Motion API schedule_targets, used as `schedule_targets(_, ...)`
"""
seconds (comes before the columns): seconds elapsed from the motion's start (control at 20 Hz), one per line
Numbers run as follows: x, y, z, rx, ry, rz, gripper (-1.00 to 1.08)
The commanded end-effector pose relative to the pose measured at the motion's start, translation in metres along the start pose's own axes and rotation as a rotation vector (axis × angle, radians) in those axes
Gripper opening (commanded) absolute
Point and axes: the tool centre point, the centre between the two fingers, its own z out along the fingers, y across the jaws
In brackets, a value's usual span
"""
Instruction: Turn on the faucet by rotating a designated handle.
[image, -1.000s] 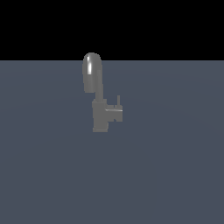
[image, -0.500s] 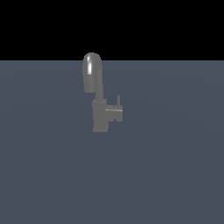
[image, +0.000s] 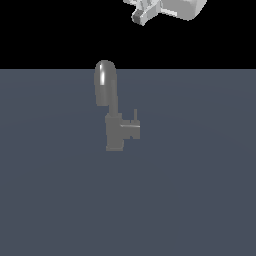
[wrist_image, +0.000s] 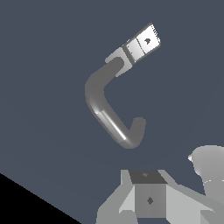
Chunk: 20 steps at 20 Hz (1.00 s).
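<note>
- The hand (wrist_image: 149, 200) sits closest to the wrist camera, only its pale blocky base and one grey finger (wrist_image: 209, 170) in frame. Only one of the fingertips shows, so I cannot tell whether it is apart or together. Nothing shows between them.
- In the exterior view only a white corner of the hand (image: 150, 11) pokes in at the upper edge, well above the faucet and off toward that view's right.
- The faucet (image: 113, 112) stands upright on the flat grey table (image: 200, 200), alone and well apart from the hand.
- Its thick arched spout (wrist_image: 108, 107) lies between the hand and the far end of the faucet in the wrist view.
- The handle (image: 132, 130) juts sideways from the boxy body toward the exterior view's right, long axis level, with a thin pin standing at its tip.
- Judged from this, the hand must come down and past the spout to reach the handle (wrist_image: 142, 45).
- The pin is not made out in the wrist view.
</note>
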Motion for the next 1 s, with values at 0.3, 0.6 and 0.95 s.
schedule_targets(0.3, 0.061, 0.0, 0.017, 0.155, -0.151, 0.159, -1.0)
schedule_targets(0.6, 0.105, 0.004, 0.038, 0.277, -0.272, 0.285, -1.0)
schedule_targets(0.95, 0.157, 0.013, 0.072, 0.431, -0.423, 0.446, -1.0)
